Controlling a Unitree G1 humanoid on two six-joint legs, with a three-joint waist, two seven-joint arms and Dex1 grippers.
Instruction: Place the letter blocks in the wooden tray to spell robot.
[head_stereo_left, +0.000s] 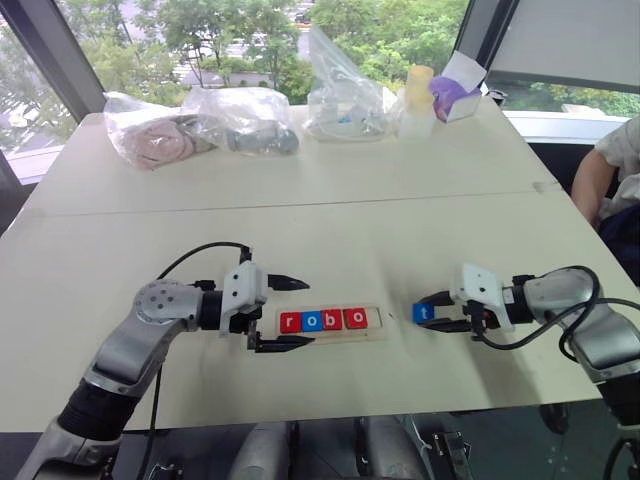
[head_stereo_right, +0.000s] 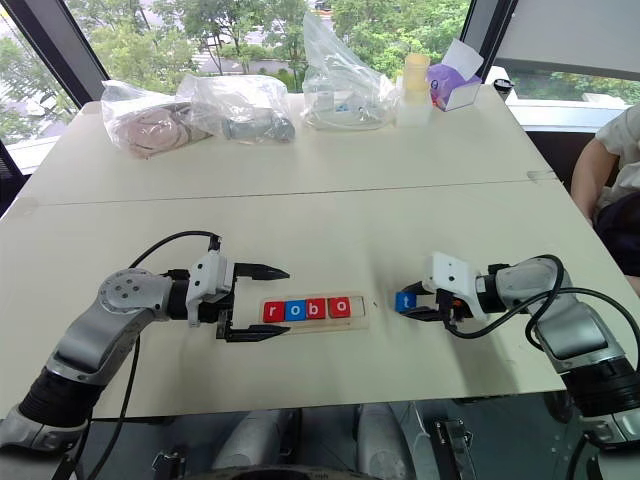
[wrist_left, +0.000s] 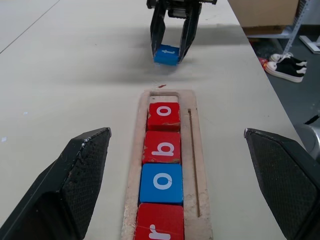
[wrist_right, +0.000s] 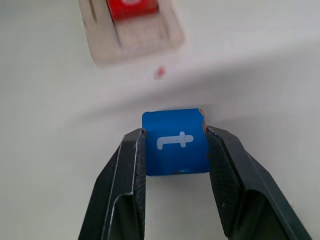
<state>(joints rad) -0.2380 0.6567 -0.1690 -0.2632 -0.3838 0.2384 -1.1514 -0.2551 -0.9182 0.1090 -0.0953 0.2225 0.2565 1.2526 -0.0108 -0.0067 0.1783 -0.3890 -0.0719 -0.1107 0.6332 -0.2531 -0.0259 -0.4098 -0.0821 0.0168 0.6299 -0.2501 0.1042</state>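
Four letter blocks sit in the wooden tray (head_stereo_left: 330, 337) reading r (head_stereo_left: 290, 322), o (head_stereo_left: 312, 321), b (head_stereo_left: 334, 320), o (head_stereo_left: 356, 319), red, blue, red, red, with the last slot at the tray's right end bare. The fifth block, the blue t (wrist_right: 176, 141), is a little above the tabletop (head_stereo_left: 400, 230) just right of the tray, pinched between the two fingers of the right end effector (head_stereo_left: 437, 312), which is clenched on its sides. The right wrist view shows the t's white letter close up and a tiny red speck on the tabletop between block and tray end. The left end effector (head_stereo_left: 290, 314) is released, fingers spread wide, straddling the tray's left end; the left wrist view looks along the tray toward the right one. The head views add plastic bags (head_stereo_left: 240, 118) and a pale bottle (head_stereo_left: 418, 100) at the far edge, and a person's arm (head_stereo_left: 592, 180) at right.
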